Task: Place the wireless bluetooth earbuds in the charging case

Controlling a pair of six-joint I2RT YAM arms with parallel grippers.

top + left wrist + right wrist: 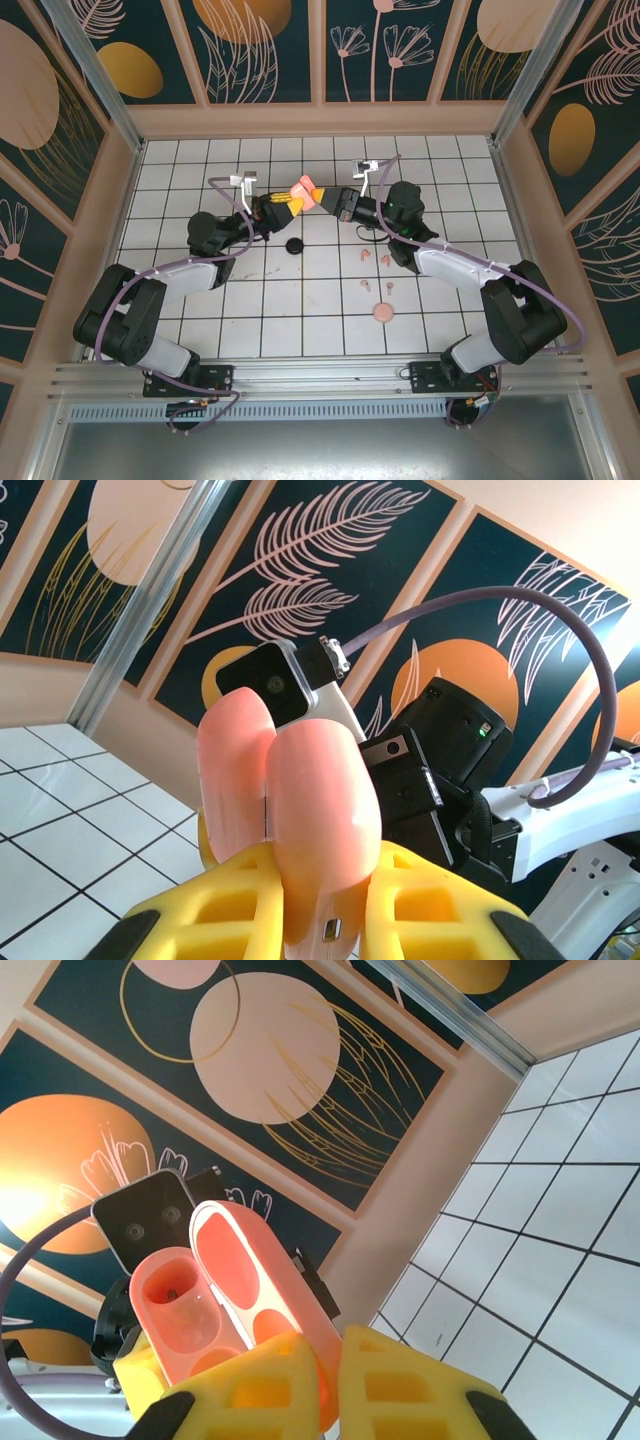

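Closest to the arm bases, a round pink case (382,313) lies flat on the white tiled bench (200,180), on the right side. Just past it, four pale pink earbuds (364,286) are scattered loose on the tiles in two rough pairs, none of them touching each other or any case. A bit further left sits a black case (294,245), on its own.

Beyond that, the two arms meet in the middle, up off the bench, with the open pink charging case (305,187) between them. The left pincer (290,202) has its yellow fingers clamped tight on the body of the case. In the left wrist view, that pincer (320,890) grips the lower part and the case (310,810) sticks up with its two halves spread.

The right pincer (322,200) comes in from the other side. In the right wrist view, it (330,1390) is closed nearly all the way, pinching the edge of the lid, with the case (240,1280) open toward the camera and its moulded hollows showing.

Furthest back is the dark wall (270,50) with floral panels.
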